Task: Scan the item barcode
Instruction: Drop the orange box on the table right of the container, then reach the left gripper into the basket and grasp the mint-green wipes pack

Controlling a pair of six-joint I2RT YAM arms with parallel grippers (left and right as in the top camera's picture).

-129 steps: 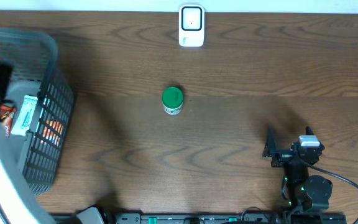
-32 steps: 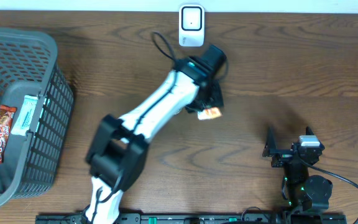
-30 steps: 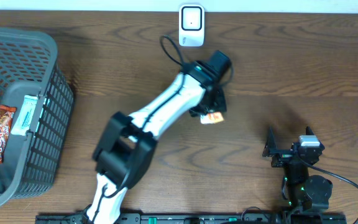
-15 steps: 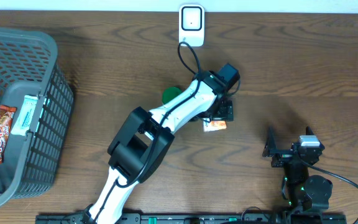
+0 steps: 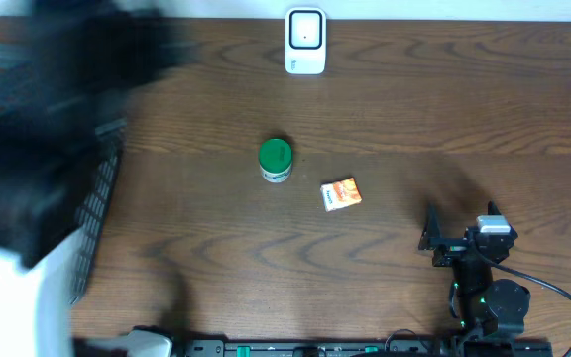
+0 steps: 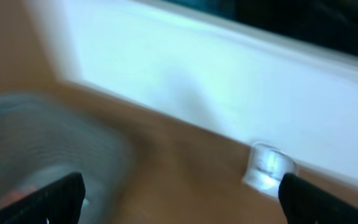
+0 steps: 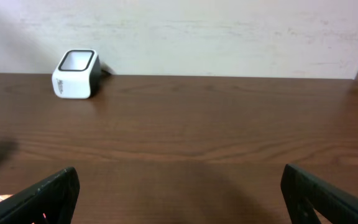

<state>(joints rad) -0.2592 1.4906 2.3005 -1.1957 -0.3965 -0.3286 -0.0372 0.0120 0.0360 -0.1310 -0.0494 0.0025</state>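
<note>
Dark wood-grain table filled the overhead view, with a pale wall standing behind its far edge. At the left side the left arm appeared as a large, heavily blurred dark and white mass, covering most of the grey mesh basket; the basket's contents could not be made out. The left gripper was spread wide in its own wrist view, fingertips at the two lower corners and nothing between them, though that view was smeared. The right arm sat at the near right edge of the table. The right gripper was likewise spread wide and empty, facing the far wall. The white scanner stood upright at the far centre edge. A green-lidded jar stood near the table's middle. The small orange packet lay flat on the bare wood just right of and nearer than the jar, apart from it and from both grippers.
</note>
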